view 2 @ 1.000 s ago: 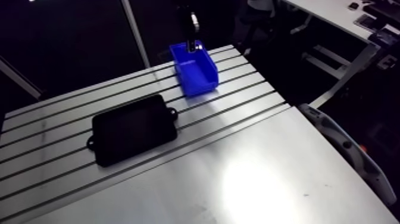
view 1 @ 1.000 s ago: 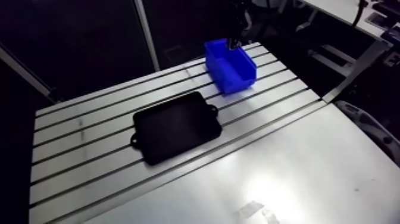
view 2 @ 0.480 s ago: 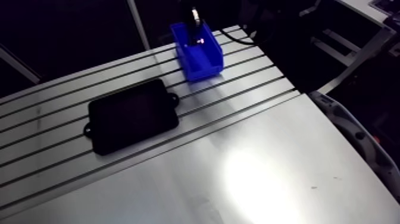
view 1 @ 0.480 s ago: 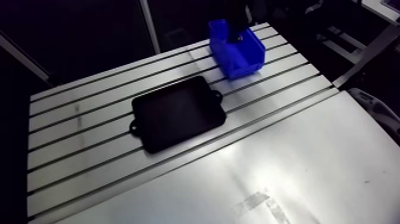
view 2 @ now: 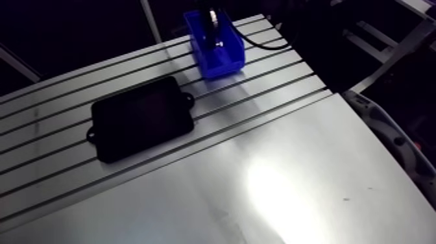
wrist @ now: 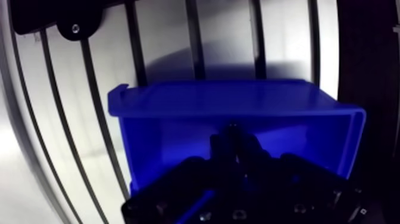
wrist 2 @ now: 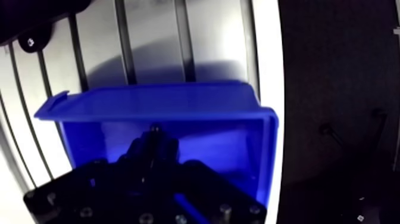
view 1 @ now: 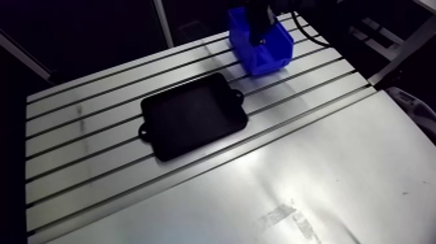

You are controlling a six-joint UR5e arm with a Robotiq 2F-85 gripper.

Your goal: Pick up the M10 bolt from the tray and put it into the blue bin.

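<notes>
The pincer (wrist: 235, 149) is held above the blue bin (wrist: 178, 98).
The M10 bolt (wrist: 233, 127) is gripped between the nearly closed fingertips over the bin's inside; the black tray (view 1: 193, 115) is seen apart on the bench (view 1: 311, 162).

The tray (view 1: 193, 117) lies mid-table (view 1: 324, 162). The bin (view 1: 267, 57) stands apart behind it, near the far edge, with the gripper (wrist: 235, 143) over its opening.

Arm view high over table (view 1: 324, 169), wrist view close above shared blue bin (wrist: 214, 98)
</notes>
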